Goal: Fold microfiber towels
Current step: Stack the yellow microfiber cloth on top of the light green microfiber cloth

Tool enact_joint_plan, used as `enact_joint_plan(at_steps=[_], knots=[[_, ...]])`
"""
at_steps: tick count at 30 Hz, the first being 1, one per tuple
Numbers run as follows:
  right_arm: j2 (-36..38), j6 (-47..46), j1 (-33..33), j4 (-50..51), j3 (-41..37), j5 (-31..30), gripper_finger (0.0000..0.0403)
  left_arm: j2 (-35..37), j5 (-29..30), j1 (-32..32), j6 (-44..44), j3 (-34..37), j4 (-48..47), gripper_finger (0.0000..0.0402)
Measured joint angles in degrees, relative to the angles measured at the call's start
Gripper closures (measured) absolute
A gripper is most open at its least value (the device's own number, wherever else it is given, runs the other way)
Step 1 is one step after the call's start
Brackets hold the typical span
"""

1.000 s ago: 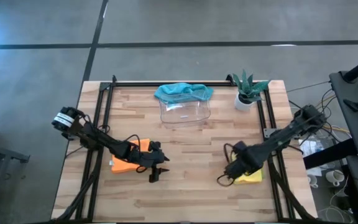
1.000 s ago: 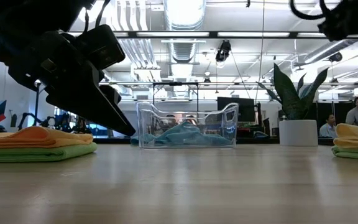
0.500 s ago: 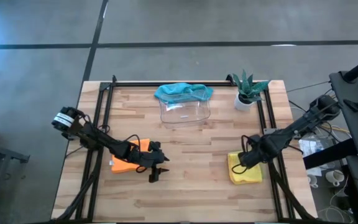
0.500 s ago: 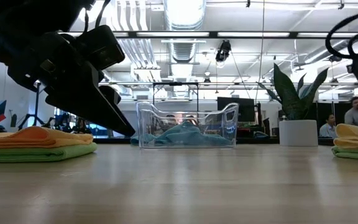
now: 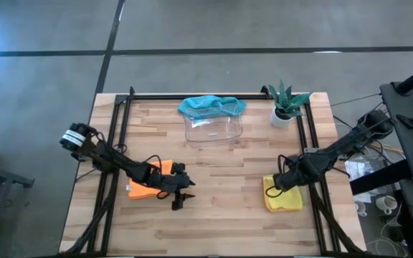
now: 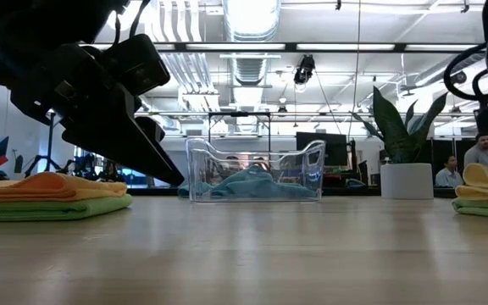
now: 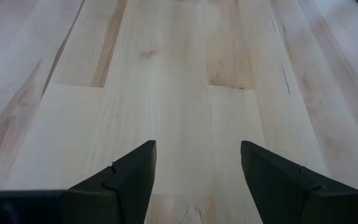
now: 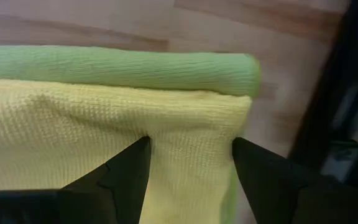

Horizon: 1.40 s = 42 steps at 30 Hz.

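A folded yellow towel (image 5: pixel 284 202) lies on a folded lime green towel (image 8: pixel 104 68) near the table's right edge. My right gripper (image 8: pixel 191 143) points down over the yellow towel's far end (image 5: pixel 277 185), open, one finger on each side of a strip of it. On the left, a folded orange towel (image 6: pixel 41 185) rests on another lime green one (image 6: pixel 49 207). My left gripper (image 5: pixel 181 198) hangs open over bare wood just right of that stack, with nothing between its fingers (image 7: pixel 197 149). A teal towel (image 5: pixel 211 105) lies bunched behind the clear tray (image 5: pixel 214 129). My right gripper comes at the yellow towel from above, near a corner of its top layer (image 8: pixel 229 124). Its two fingertips stand right at the cloth, and I cannot tell whether they touch it. The towel lies flat on the green one.
A potted plant (image 5: pixel 287 106) stands at the far right corner. Black rails (image 5: pixel 113 143) run along the table's left, far and right sides. Bare wood (image 5: pixel 224 193) lies between the two stacks. People show in the room behind in the low view.
My right gripper has drawn back from the yellow towel's near left part toward its far end and come down, rolling its wrist as it went; the towel, partly hidden before, now shows more. The towels have stayed where they were.
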State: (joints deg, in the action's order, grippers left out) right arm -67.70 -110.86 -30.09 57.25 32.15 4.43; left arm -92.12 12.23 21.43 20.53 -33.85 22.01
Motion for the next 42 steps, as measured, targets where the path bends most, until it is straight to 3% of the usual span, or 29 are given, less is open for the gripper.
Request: enact_joint_plan(at_steps=[9,23,33,42], knots=[[0.20,2.75,0.04,-0.64,1.33,-1.50,0.0217,0.00,0.00,0.01,-0.12,0.07,0.02,0.0182],[-0.07,1.55,0.02,3.11,2.84,-1.52,0.0384,0.00,0.02,0.01,-0.20,0.09,0.02,0.0182],[-0.24,1.72,0.00,13.68,11.56,-5.35,0.0390,0.00,0.02,0.01,-0.19,0.09,0.04,0.0182],[-1.92,1.42,0.02,12.56,9.48,-5.99,0.0390,0.00,0.02,0.02,-0.09,0.09,0.04,0.0182]])
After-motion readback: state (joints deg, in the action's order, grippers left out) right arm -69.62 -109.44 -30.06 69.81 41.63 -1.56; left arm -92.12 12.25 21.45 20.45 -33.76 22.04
